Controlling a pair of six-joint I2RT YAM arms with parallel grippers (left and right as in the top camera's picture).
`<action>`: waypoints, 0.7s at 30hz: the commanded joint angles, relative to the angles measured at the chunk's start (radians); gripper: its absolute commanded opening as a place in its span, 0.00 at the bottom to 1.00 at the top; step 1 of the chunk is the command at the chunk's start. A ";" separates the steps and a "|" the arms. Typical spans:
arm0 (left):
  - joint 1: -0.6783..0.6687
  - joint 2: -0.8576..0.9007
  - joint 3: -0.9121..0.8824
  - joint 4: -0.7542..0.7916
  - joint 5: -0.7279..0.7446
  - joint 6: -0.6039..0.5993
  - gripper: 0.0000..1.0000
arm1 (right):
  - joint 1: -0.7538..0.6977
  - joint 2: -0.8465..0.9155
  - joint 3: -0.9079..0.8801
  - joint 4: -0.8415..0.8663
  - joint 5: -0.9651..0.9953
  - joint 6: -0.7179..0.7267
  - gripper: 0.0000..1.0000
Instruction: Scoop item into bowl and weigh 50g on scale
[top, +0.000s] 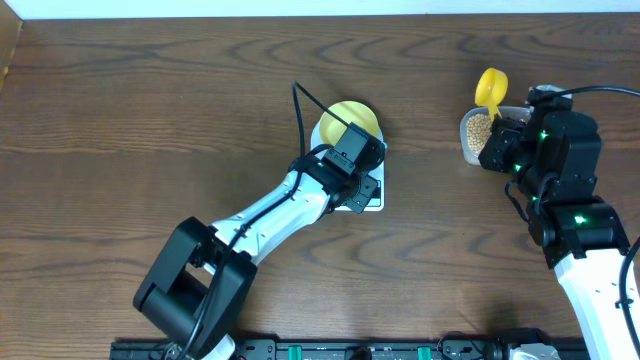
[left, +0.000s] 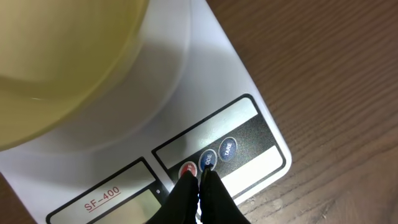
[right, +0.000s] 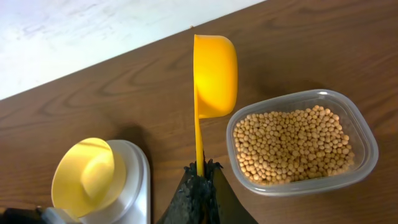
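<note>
Left tool (left: 200, 176) has its fingers together, tips on the scale's (left: 205, 81) buttons (left: 207, 160); the bowl (left: 56, 62) sits on the scale; right tool (right: 200, 173) is clamped on the scoop's (right: 214, 74) handle, scoop tipped on its side high above the tub's edge; beans (right: 292, 146) fill the tub on the desk (right: 124, 99).

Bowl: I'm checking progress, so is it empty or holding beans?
Empty: right wrist view shows the bowl bare yellow inside; beans lie in the tub.
</note>
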 joint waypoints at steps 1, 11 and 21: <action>-0.002 0.045 -0.004 0.001 0.002 0.014 0.07 | -0.005 -0.003 0.018 0.007 0.008 -0.012 0.01; -0.002 0.064 -0.004 0.001 0.002 0.010 0.08 | -0.005 -0.003 0.018 0.008 0.013 -0.012 0.01; -0.001 0.096 -0.004 0.002 -0.010 0.010 0.07 | -0.005 -0.003 0.018 0.008 0.020 -0.012 0.01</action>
